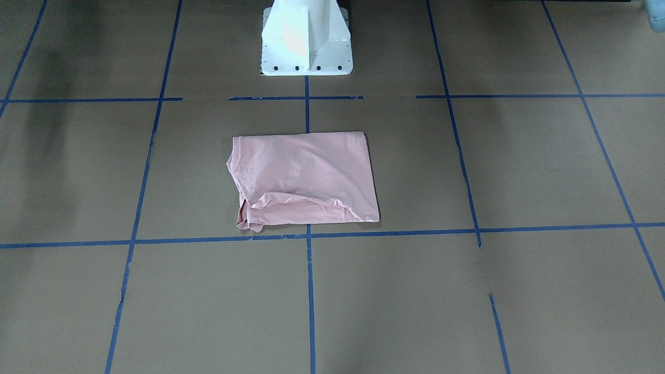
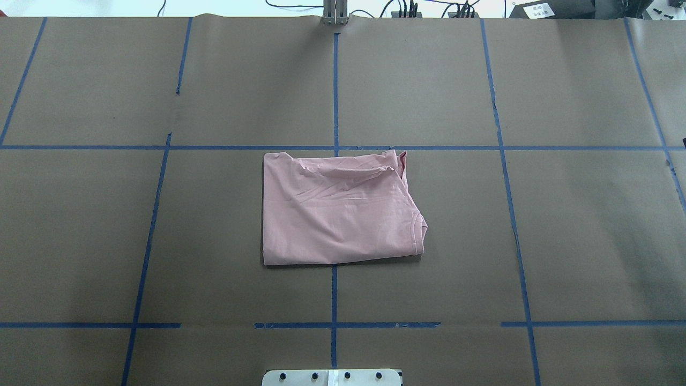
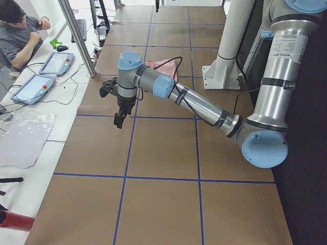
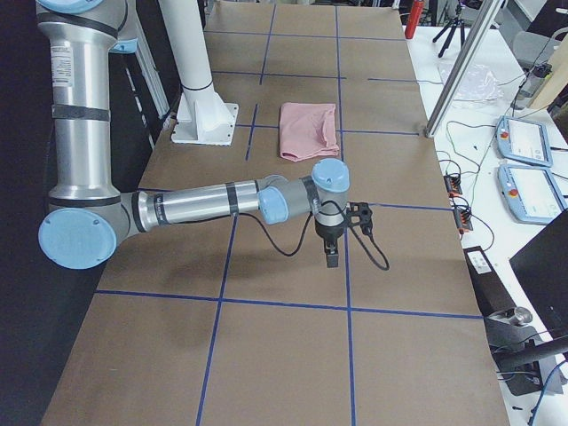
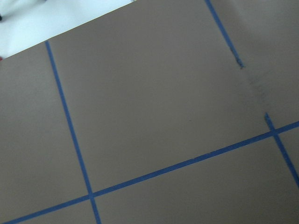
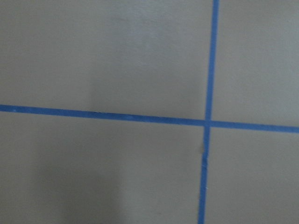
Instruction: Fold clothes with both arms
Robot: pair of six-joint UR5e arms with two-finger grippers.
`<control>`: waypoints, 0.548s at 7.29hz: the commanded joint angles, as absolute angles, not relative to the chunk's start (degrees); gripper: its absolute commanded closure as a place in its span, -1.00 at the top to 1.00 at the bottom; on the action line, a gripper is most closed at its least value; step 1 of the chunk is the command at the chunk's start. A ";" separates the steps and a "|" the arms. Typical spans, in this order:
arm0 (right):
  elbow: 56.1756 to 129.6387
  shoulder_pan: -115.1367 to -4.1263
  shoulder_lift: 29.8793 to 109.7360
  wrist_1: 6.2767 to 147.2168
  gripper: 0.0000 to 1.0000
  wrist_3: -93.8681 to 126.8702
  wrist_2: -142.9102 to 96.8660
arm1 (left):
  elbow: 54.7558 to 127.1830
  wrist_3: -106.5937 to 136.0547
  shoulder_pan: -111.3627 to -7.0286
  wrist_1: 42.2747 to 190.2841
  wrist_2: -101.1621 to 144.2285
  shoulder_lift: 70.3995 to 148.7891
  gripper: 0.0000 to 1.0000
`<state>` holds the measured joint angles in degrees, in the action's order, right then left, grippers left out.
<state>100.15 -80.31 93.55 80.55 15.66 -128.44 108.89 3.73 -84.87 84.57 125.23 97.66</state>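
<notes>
The pale pink T-shirt (image 1: 306, 179) lies folded into a rectangle at the table's middle, with its collar on the robot's right and a rumpled fold along its far edge (image 2: 337, 214). Its print is hidden. It also shows in the side views (image 3: 163, 65) (image 4: 309, 130). My left gripper (image 3: 118, 121) hangs above bare table well to the left of the shirt. My right gripper (image 4: 331, 259) hangs above bare table well to the right of it. Both show only in the side views, so I cannot tell whether they are open or shut. Neither holds cloth.
The white pedestal base (image 1: 306, 41) stands behind the shirt. Blue tape lines (image 2: 334, 80) grid the brown table. An operator (image 3: 20, 30) sits beyond the far edge, by tablets (image 3: 30, 89) (image 4: 524, 142) and cables.
</notes>
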 commanded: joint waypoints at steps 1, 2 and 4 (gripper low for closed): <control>99.14 -87.87 97.80 82.77 1.00 7.17 -132.71 | 103.66 -5.57 -93.12 84.29 125.68 92.83 1.00; 99.92 -89.72 99.04 86.97 1.00 5.38 -133.06 | 99.27 -5.71 -94.47 83.07 128.21 92.20 1.00; 100.46 -89.74 100.20 87.54 1.00 5.36 -133.15 | 99.31 -5.45 -94.48 83.84 137.96 88.52 1.00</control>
